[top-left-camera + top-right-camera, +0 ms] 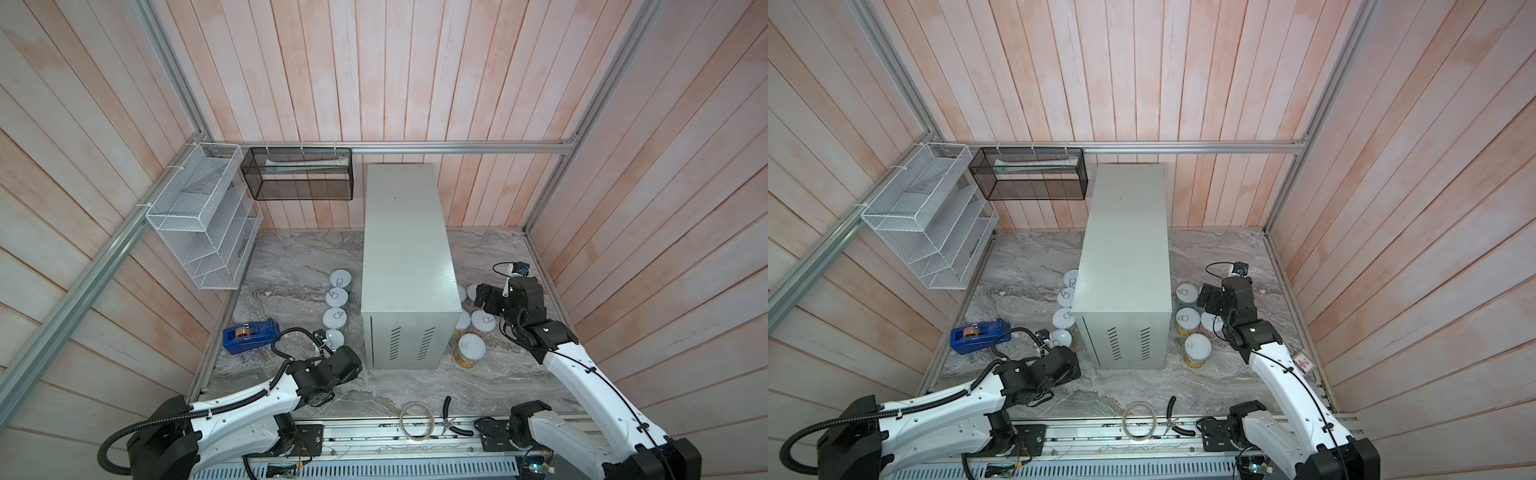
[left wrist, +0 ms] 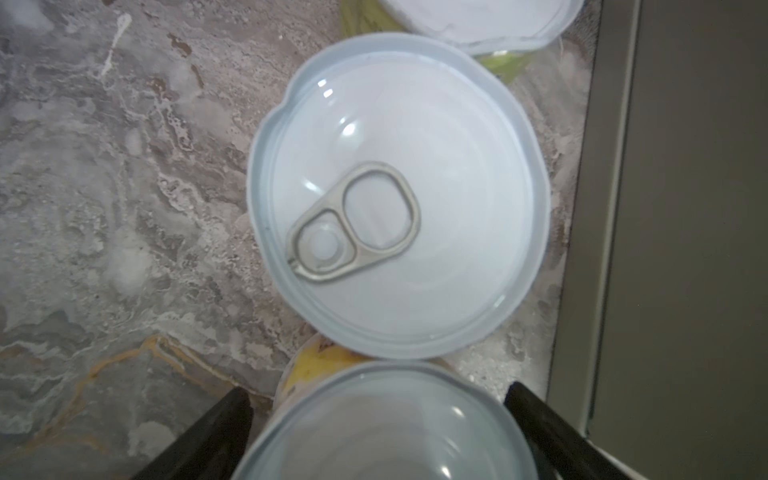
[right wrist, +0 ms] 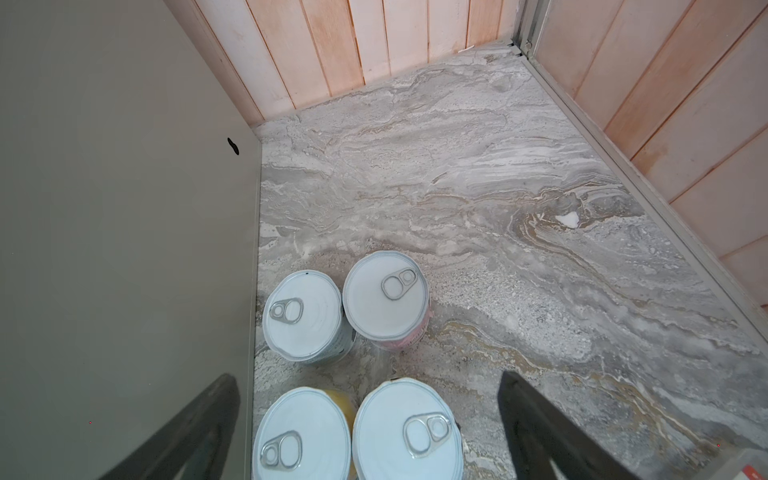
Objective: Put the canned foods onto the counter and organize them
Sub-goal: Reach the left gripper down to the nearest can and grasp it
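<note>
left arm (image 1: 249, 401) low, stretched forward, wrist pitched down beside the cabinet (image 1: 407, 249). left gripper (image 2: 377, 388): black tapered fingers (image 2: 208, 432) apart, straddling a yellow-label can (image 2: 382, 432). Gap visible at one finger; contact at the other unclear. second can (image 2: 397, 195) just beyond the fingertips, lid rim slightly wavy, pull tab flat. third can (image 2: 478, 20) past that, only its edge showing. Cabinet wall just outside one finger.

right arm (image 1: 582, 374) elbow raised, wrist tilted down on the cabinet's other side. right gripper (image 3: 366, 375): fingers (image 3: 548, 428) wide apart, holding nothing. Two cans sit between them, lower down: near yellow can (image 3: 301, 434) and neighbour can (image 3: 407, 432). Ahead of the tips: pale-label can (image 3: 303, 316) and pink-label can (image 3: 386, 295), side by side.

All cans upright on the grey-veined marble worktop (image 1: 299, 257). Short cylinders, silver-white lids, paper labels. Cabinet: matte pale grey sheet metal, flat top, slanted vent slots on front.
</note>
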{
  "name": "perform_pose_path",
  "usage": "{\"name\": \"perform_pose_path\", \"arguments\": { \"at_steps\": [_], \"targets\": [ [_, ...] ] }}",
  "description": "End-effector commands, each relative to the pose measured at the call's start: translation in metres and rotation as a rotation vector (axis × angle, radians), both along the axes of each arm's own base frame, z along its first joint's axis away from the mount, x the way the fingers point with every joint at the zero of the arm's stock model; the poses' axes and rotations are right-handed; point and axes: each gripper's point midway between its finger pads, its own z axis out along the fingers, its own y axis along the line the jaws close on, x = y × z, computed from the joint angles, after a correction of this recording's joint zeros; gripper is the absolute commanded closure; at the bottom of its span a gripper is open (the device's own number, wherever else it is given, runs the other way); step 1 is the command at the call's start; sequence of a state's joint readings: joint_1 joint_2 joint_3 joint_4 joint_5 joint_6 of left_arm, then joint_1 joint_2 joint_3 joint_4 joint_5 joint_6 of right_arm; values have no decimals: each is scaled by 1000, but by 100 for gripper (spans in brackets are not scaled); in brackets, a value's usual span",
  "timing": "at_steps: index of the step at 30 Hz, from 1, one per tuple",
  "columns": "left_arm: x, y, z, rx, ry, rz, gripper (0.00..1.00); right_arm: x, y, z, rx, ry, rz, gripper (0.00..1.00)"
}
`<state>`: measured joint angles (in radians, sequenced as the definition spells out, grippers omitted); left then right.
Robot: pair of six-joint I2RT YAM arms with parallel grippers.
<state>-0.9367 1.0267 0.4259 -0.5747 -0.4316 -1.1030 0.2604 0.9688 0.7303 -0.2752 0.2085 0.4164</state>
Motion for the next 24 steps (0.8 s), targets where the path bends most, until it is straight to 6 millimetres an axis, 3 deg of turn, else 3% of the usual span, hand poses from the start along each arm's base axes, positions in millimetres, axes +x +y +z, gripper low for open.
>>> {"name": "perform_pose_path", "arguments": {
  "at_steps": [1, 12, 17, 20, 21, 22, 23, 24],
  "targets": [
    [5, 1, -2, 28, -29, 7, 5, 1, 4, -3, 10, -2, 10, 3],
    [-1, 13, -20, 82, 10, 42, 15, -1, 4, -11, 18, 1, 13, 4],
    [-4, 6, -22, 106, 21, 4, 28, -1, 4, -11, 18, -2, 13, 4],
    [-4, 5, -20, 126, 28, -8, 48, -1, 4, -12, 19, -1, 11, 4],
    [-3, 3, -19, 129, 28, -14, 63, -1, 4, -11, 20, -4, 11, 4],
    [-3, 3, -17, 130, 27, -17, 86, -1, 4, -11, 20, -4, 12, 4],
    [-2, 2, -15, 129, 27, -17, 100, -1, 4, -12, 21, -6, 13, 4],
    [-2, 2, -13, 130, 27, -19, 100, 0, 5, -10, 23, -11, 13, 4]
  ]
}}
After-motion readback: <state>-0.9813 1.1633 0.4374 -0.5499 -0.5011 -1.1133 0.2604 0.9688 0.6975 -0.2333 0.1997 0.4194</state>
